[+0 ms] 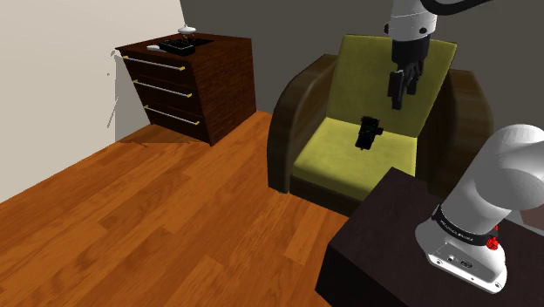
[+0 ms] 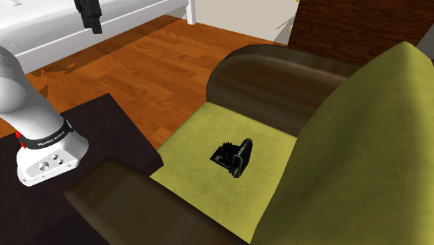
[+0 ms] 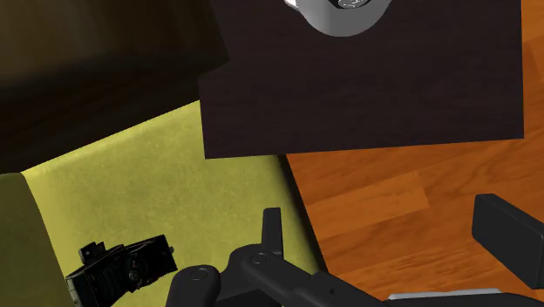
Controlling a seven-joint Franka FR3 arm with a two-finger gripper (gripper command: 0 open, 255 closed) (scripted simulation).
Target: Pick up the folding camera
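Observation:
The folding camera [image 1: 369, 133] is a small black thing lying on the yellow-green seat of an armchair [image 1: 344, 166]. In the second exterior view the camera [image 2: 233, 156] rests near the middle of the seat cushion [image 2: 202, 122]. My gripper [image 1: 402, 88] hangs in the air above the seat, in front of the chair's backrest, higher than the camera and apart from it. From the wrist, the camera [image 3: 118, 272] lies off to one side of the gripper [image 3: 388, 228], whose fingers [image 3: 273, 231] stand apart with nothing between them.
The armchair has thick dark brown arms [image 2: 271, 76]. My dark stand [image 1: 384, 249] sits close against the chair's front. A dark wooden dresser [image 1: 187, 87] with small objects on top stands by the wall at the shoulder view's left. Wooden floor [image 1: 157, 218] spreads between them.

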